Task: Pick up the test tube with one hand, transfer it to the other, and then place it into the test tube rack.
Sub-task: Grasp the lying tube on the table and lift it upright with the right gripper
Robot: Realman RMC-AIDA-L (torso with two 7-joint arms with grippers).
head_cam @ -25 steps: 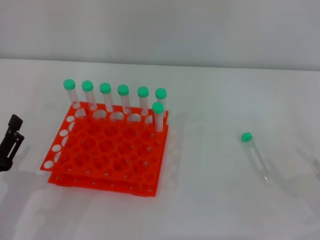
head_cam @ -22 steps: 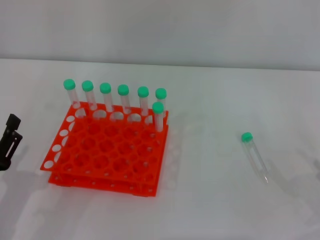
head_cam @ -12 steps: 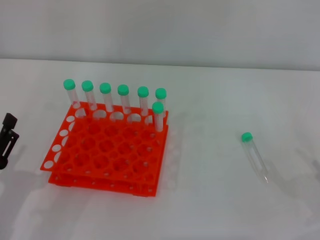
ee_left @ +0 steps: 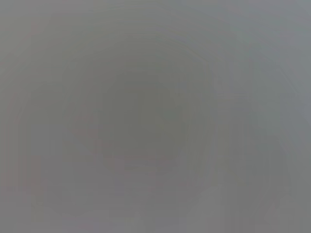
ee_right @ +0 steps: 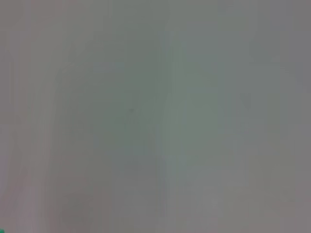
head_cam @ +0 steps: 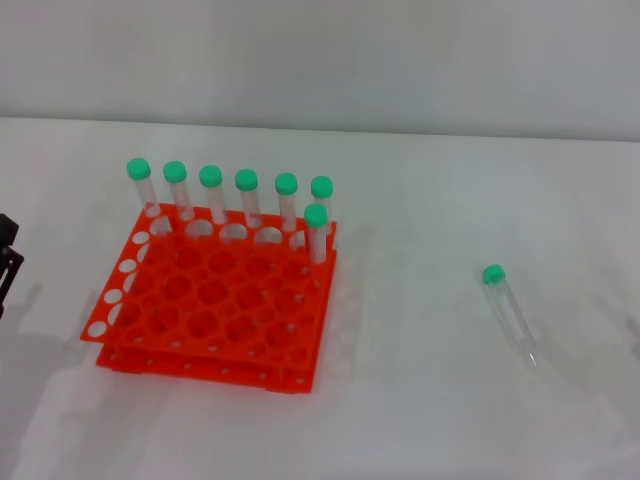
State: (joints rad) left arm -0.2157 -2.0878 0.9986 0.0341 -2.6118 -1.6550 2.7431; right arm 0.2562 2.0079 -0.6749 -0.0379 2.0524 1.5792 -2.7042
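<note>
Test tube (head_cam: 508, 310) lies flat on the table (head_cam: 420, 420), right of the test tube rack (head_cam: 215, 300). Left gripper (head_cam: 6, 265) sits at the left edge; finger state cannot be determined.

Counts from the head view: 8 tubes in total. 7 stood upright in the rack (head_cam: 215, 305): 6 in the back row (head_cam: 139, 170) (head_cam: 175, 172) (head_cam: 210, 177) (head_cam: 246, 180) (head_cam: 286, 184) (head_cam: 321, 187), 1 in the next row forward (head_cam: 316, 215) at the right end. 1 loose tube (head_cam: 508, 312) lay on the table (head_cam: 420, 400), well apart from the rack. 1 rack, two tiers. 1 gripper (head_cam: 6, 262) was partly in view at the left edge; probably the left one, only a black sliver showed. Both wrist views gave nothing countable.
</note>
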